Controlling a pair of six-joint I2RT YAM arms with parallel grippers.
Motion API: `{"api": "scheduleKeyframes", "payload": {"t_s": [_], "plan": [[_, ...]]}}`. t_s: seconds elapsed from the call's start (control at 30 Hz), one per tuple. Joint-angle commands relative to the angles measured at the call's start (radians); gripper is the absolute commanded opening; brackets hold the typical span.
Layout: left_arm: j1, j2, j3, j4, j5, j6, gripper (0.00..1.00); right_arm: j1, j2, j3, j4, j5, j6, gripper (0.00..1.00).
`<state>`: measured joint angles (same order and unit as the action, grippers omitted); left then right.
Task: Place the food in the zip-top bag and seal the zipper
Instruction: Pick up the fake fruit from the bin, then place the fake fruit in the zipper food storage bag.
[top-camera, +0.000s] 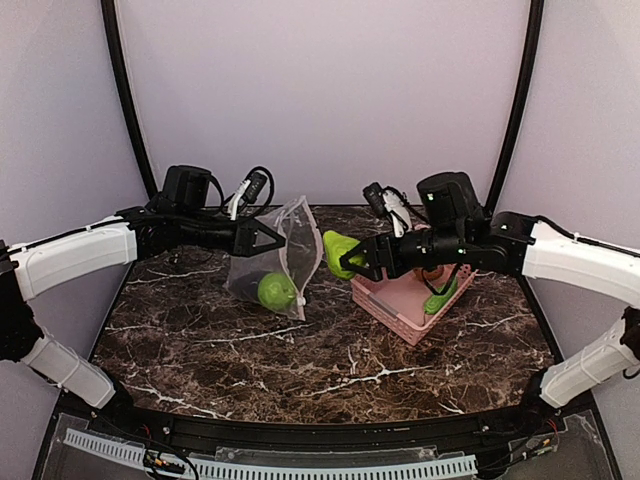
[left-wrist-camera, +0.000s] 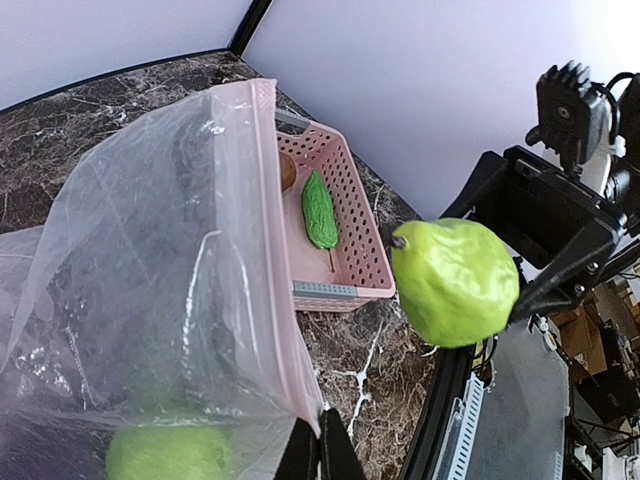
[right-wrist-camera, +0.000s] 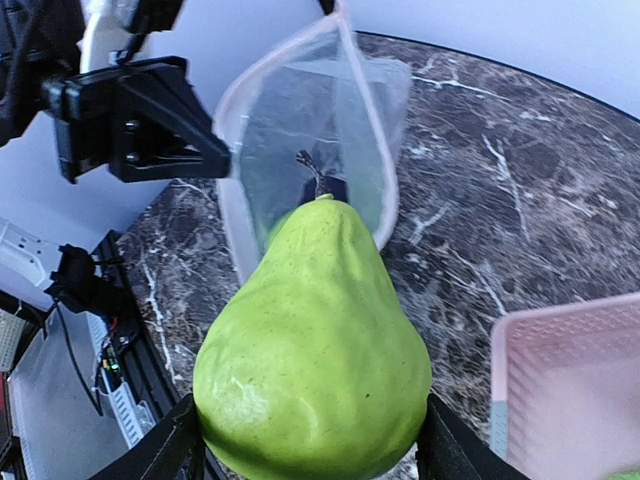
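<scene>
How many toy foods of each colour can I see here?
Green: 3 (pear, round fruit in the bag, cucumber-like piece)
Brown: 1 (lump)
Total: 4 that show clearly

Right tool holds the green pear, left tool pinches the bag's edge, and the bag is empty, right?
No. The bag is not empty: the top external view shows a round green fruit inside it. The right tool holds the green pear and the left tool pinches the bag's edge.
</scene>
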<state>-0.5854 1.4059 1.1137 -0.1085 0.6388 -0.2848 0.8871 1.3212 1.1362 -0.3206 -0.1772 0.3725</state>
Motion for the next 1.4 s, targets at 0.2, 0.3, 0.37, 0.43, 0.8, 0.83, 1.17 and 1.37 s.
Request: {"api": "scheduleKeyframes", "payload": {"t_s": [0.2,0.3,0.37,0.43,0.8,0.83,1.17,1.37], "plan": [[0.000,-0.014,0.003,0.028,0.030,-0.003,0.01,0.057,0.205,0.166,0.110,-0.004,0.037,0.65],[-0.001,-0.015,0.004,0.029,0.031,-0.004,0.01,0.060,0.243,0.199,0.106,0.034,0.080,0.65],[-0.001,-0.014,0.003,0.030,0.033,-0.004,0.01,0.061,0.266,0.220,0.104,0.047,0.098,0.65],[0.000,-0.013,0.003,0.030,0.035,-0.004,0.01,0.064,0.290,0.243,0.103,0.047,0.109,0.66],[0.000,-0.007,0.004,0.033,0.044,-0.011,0.01,0.084,0.413,0.368,0.032,0.140,0.137,0.73],[0.000,-0.007,0.003,0.034,0.044,-0.011,0.01,0.084,0.419,0.375,0.033,0.142,0.137,0.74],[0.000,-0.011,0.004,0.034,0.044,-0.011,0.01,0.090,0.424,0.390,0.030,0.153,0.125,0.84],[-0.001,-0.014,0.004,0.027,0.032,-0.011,0.01,0.096,0.390,0.376,0.026,0.158,0.099,0.85]]}}
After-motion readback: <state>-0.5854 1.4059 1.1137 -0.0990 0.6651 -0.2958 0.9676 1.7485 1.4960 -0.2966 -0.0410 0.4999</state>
